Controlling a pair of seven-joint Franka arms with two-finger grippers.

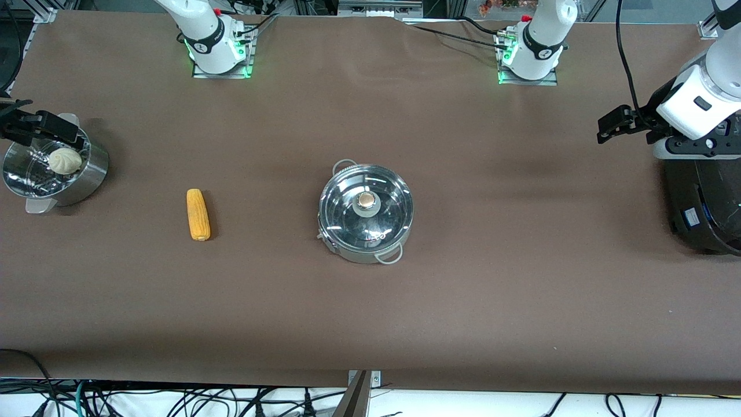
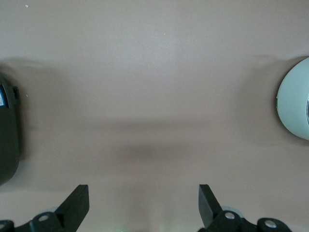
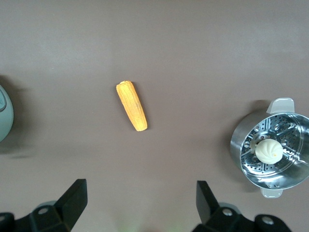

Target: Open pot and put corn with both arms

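Note:
The steel pot stands mid-table with its glass lid on and a tan knob on top. The corn lies on the table beside it, toward the right arm's end. My left gripper is open and empty, up in the air by the black cooker; its wrist view shows bare table between the fingers and the pot's edge. My right gripper is open and empty over the steamer basket; its wrist view shows the corn and the pot's edge.
A perforated steel steamer basket holding a white bun stands at the right arm's end, also in the right wrist view. A big black cooker stands at the left arm's end, also in the left wrist view.

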